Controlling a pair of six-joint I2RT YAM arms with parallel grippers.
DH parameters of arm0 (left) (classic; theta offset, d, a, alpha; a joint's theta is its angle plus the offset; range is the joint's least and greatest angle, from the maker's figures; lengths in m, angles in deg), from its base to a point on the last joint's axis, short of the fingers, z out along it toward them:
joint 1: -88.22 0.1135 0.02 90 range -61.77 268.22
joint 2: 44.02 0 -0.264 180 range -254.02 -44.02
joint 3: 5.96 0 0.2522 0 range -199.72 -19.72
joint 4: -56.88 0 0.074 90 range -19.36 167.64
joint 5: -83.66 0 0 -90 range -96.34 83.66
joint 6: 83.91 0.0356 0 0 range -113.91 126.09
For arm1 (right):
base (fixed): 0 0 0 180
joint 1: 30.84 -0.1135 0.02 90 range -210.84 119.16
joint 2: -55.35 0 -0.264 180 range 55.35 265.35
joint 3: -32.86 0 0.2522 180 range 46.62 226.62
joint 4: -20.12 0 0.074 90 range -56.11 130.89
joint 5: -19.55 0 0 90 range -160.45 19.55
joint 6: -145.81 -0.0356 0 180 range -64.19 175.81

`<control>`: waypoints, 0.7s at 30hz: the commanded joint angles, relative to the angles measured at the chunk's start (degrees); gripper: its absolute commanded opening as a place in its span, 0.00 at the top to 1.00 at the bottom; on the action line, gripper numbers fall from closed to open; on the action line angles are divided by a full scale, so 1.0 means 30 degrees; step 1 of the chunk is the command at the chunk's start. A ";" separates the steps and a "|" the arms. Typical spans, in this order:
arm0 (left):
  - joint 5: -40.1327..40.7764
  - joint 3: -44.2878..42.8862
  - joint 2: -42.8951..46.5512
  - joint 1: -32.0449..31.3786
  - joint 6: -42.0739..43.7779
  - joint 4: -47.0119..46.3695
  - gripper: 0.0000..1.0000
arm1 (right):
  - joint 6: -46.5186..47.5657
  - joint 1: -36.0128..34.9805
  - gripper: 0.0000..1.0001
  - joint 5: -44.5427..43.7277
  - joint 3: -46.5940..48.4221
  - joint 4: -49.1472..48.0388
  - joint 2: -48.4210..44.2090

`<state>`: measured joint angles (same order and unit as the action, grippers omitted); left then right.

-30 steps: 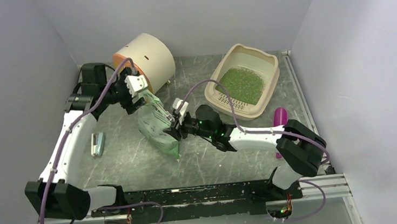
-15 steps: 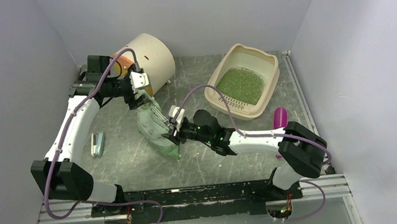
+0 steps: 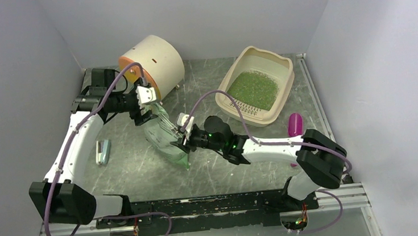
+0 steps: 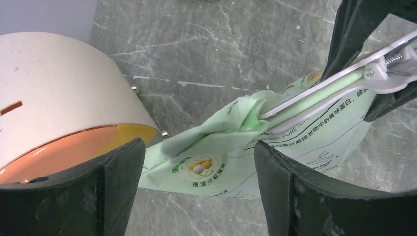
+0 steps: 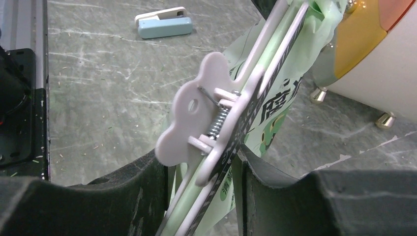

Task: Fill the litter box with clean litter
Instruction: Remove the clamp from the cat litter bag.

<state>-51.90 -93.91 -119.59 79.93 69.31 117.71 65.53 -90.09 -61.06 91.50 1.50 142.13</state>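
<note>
The beige litter box (image 3: 259,49) stands at the back right with a bed of green clean litter (image 3: 254,89) inside. The light-green bag (image 3: 165,138) stands mid-table; it also shows in the left wrist view (image 4: 305,132) and the right wrist view (image 5: 275,113). A white spring clip (image 5: 192,118) sits on the bag's top edge. My right gripper (image 3: 184,133) (image 5: 199,162) is shut on the clip's handles. My left gripper (image 3: 147,103) (image 4: 196,147) is open, its jaws wide apart at the bag's crumpled top corner, holding nothing.
The cream half-cylinder cabinet (image 3: 156,57) with an orange face stands just behind the left gripper, close to the bag. A magenta scoop (image 3: 294,123) lies at the right. A small blue-and-white stapler (image 3: 103,152) lies on the table at the left.
My right gripper has shifted a little left and nearer with the clip and bag top. My left arm has swung slightly; its gripper stays by the bag's top corner.
</note>
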 commanded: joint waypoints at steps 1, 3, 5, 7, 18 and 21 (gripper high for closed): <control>-0.0551 -0.0206 -0.0416 0.0001 0.0370 0.0279 0.14 | 0.0823 -0.0422 0.93 0.1822 0.0292 -0.0482 -0.1348; -0.0971 -0.0400 -0.0558 -0.0256 0.0573 0.0534 0.14 | 0.1301 -0.0438 0.93 0.1997 0.0144 -0.0261 -0.1572; -0.0740 -0.0113 -0.0533 -0.0508 0.0374 0.0454 0.14 | 0.1823 -0.0437 0.93 0.1853 -0.0073 -0.0292 -0.1812; -0.0118 0.0407 -0.0533 -0.0609 0.0205 0.0307 0.14 | 0.2229 -0.0408 0.93 0.1837 -0.0113 -0.0191 -0.1985; 0.1649 0.2322 -0.0570 -0.1829 -0.0627 0.0798 0.70 | 0.1506 -0.0423 0.93 0.1581 -0.0421 -0.1027 -0.1770; 0.1530 0.2229 -0.0270 -0.1811 -0.0819 0.1126 0.92 | 0.1186 -0.0416 0.92 0.1284 -0.0437 -0.1142 -0.1769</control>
<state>-46.39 -88.14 -120.96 75.76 69.01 116.57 69.83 -90.26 -60.45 90.25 3.45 138.31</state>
